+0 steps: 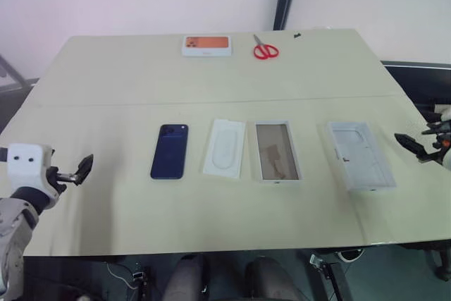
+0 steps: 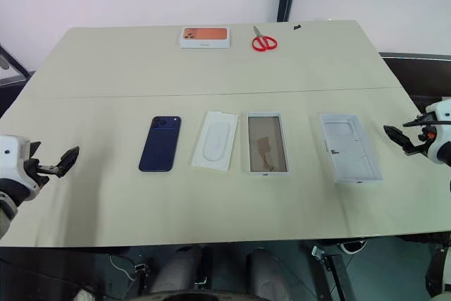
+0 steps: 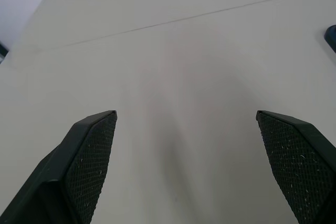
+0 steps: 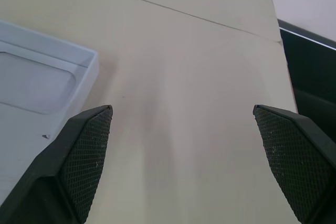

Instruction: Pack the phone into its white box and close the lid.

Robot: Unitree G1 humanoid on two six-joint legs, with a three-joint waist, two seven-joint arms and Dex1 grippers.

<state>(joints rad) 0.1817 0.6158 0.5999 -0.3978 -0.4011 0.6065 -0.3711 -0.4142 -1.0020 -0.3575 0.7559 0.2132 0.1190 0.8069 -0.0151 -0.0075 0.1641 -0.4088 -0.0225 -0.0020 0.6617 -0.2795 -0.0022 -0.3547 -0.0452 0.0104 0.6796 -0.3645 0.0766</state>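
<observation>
- Slim dark navy-blue smartphone [image 1: 169,151] lies flat, back up, camera cluster at its far corner, left of centre in the head view on the pale beige desk [image 1: 211,82]. Nothing touches it.
- Right of it, in one row: a thin flat white insert with an oval outline [image 1: 225,148], then the shallow white cardboard tray with tan-brown floor [image 1: 275,151], then the white lid [image 1: 359,154] lying inside-up, pale moulded face showing. All apart from one another.
- Left tool [image 1: 79,170] at lower left of the frame, fingers spread wide, holding nothing, well apart from the phone. Right tool [image 2: 403,139] at the right edge, just beside the lid, also spread wide and empty.
- Far edge, top centre: a white box with an orange picture [image 1: 206,45] and red-handled scissors [image 1: 265,50]. Not part of the job.
- Risk: phone is thin and flat on the desk; fingers may slide off or push it instead of lifting it.
- Risk: insert lies between phone and tray; a low carry could drag it along or knock the tray askew.
- Risk: tray is only slightly larger than the phone; a tilted release may leave it propped on a wall, and the lid would then not seat.
- Risk: lid must be turned over; it is light and could slip or go on skewed.
- Risk: taking the orange-pictured box for the target.
</observation>
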